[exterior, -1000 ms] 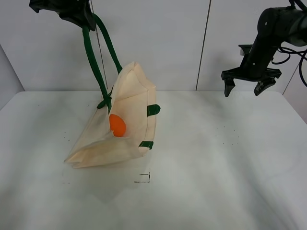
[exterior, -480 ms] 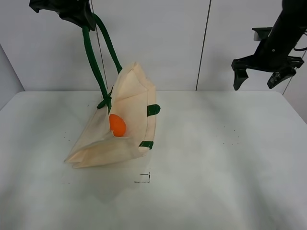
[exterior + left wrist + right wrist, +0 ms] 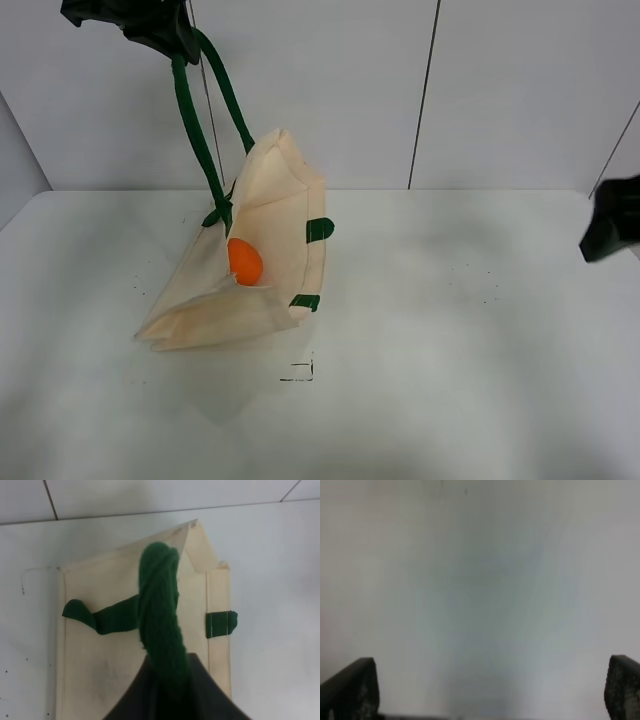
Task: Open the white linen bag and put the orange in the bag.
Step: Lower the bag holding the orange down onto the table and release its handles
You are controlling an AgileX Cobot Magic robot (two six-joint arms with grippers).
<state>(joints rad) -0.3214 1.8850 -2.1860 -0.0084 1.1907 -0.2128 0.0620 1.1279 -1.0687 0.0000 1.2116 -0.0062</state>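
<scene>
The left gripper is high above the far left part of the white table, and its jaws are closed tight on the dark green handle of the white linen bag. The handle runs steeply down from the claw to the bag, so the top of the bag is pulled up while its bottom edge lies on the table, in the left half. The bag leans and its mouth gapes open; the orange sits inside this opening, low in the bag, with cloth around it. Two small green tabs show on the right side of the bag. In the left wrist view the twisted handle goes from the dark gripper to the cream cloth, and one green tab is on the edge. The right gripper is only a dark blurred shape at the right border, well apart from the bag. In its wrist view the two fingers stand wide apart with nothing between them, only blurred table below
</scene>
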